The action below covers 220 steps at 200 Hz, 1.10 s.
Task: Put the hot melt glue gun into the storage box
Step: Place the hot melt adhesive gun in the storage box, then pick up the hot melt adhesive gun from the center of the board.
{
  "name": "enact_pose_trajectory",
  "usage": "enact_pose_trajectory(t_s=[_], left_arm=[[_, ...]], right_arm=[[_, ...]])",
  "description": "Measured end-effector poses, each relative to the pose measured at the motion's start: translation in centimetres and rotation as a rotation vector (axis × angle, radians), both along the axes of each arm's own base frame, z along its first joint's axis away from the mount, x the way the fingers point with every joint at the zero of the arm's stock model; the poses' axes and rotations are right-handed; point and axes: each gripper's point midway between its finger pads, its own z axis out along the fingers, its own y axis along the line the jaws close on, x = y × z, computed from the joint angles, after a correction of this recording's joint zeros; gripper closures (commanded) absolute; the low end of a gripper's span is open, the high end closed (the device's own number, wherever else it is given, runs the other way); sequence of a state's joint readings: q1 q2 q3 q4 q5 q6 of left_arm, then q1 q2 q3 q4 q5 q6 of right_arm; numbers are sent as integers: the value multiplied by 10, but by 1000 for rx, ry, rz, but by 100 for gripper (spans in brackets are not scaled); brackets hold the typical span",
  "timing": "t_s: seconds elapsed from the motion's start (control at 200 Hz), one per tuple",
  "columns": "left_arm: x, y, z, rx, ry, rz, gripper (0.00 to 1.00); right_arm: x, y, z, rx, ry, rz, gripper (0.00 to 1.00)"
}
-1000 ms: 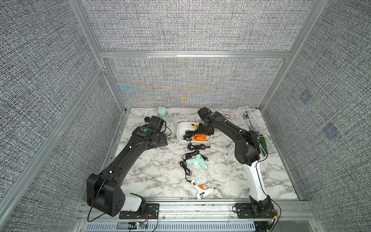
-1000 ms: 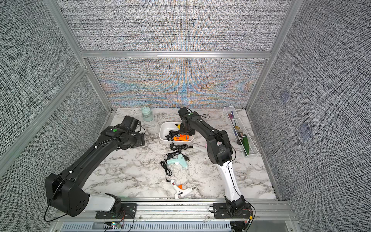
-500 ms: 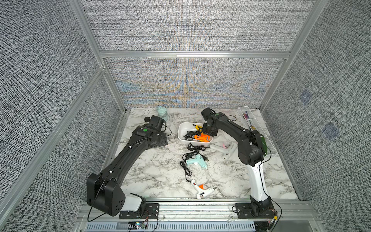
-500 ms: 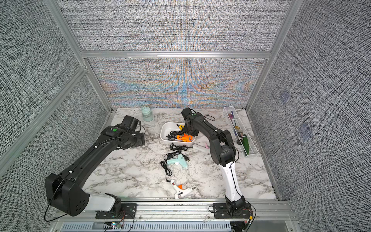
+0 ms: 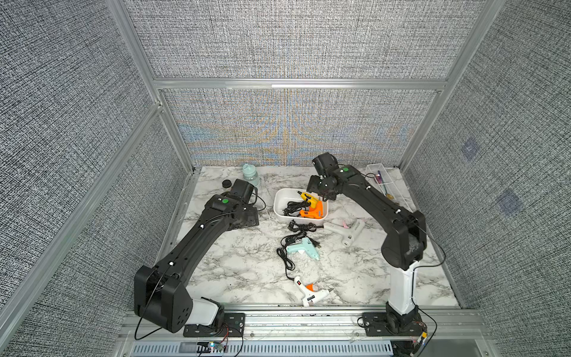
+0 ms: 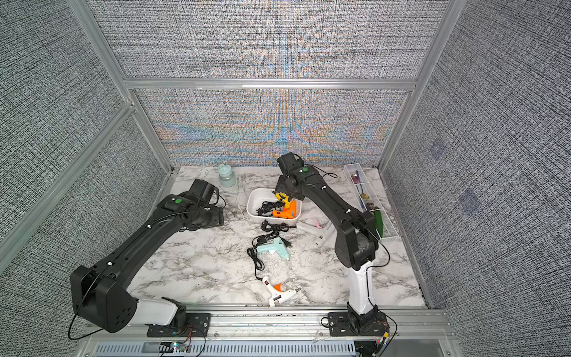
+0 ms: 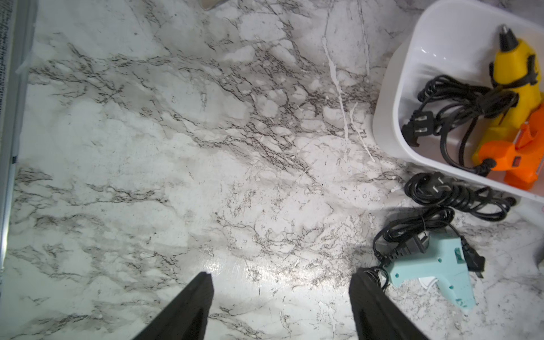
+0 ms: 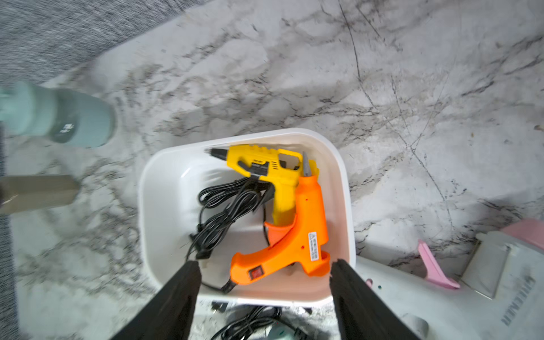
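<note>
Toward the back of the counter [image 5: 234,262] stands the box [image 5: 279,202], and two guns already lie in it: a yellow gun [image 8: 265,167] and, touching it, an orange gun [image 8: 309,223], with black cord [image 8: 226,203] heaped beside them. Just in front of the box a teal gun [image 5: 301,250] lies flat, its cord looped round it; a white gun [image 5: 309,293] sits near the front edge; further right a pink-triggered gun [image 5: 338,229] lies just beside the box. We judge all of these light, hollow and stiff, with smooth plastic shells that could slip or twist in a narrow grip, so we would take one across the thick of the body where barrel meets handle, close to its balance, and keep off the nozzle and the trigger. The cord is the awkward part: soft, trailing, liable to drag or snag on a neighbour or hang over the box wall. Our left pincer [image 7: 281,273] hangs over bare counter with jaws spread wide, holding nothing and touching nothing, the teal gun's cord near one jaw. Our right pincer [image 8: 265,262] hovers above the box, jaws likewise wide apart, one on either side of the orange gun's handle end; it holds nothing, and as far as we can tell it touches neither gun nor box, so the orange gun rests in the box on its own.
</note>
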<state>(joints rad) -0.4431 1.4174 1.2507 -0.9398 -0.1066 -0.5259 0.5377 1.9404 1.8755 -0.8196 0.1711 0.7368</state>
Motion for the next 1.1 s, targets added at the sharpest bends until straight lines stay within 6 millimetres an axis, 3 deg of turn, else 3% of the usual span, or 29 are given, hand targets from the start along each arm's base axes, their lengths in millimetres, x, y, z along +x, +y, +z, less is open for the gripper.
enact_pose_trajectory(t_s=[0.075,0.155,0.26,0.496,0.641,0.721,0.836,1.001,1.101], left_arm=[[-10,-26,-10,5,37,-98,22],[-23,-54,-24,8,82,-193,22],[-38,-79,-42,-4,135,-257,22],[-46,-86,-62,-63,178,-195,21],[-38,-82,-56,-62,154,-160,21],[-30,-76,-52,-62,138,-132,21],[-22,-63,-51,-63,135,-85,21],[-13,-36,-38,-88,104,-12,21],[-11,-21,-33,-95,93,20,21]], right_arm=[[-16,-6,15,12,-35,20,25],[-36,-14,11,-4,-39,41,25],[-76,-11,-13,-38,1,128,25],[-189,18,-83,-108,152,409,25],[-235,5,-106,-37,320,345,20],[-245,0,-103,43,389,276,18],[-245,-18,-110,183,471,98,18],[-285,-19,-132,370,666,-70,19],[-301,-18,-132,461,730,-160,20]])
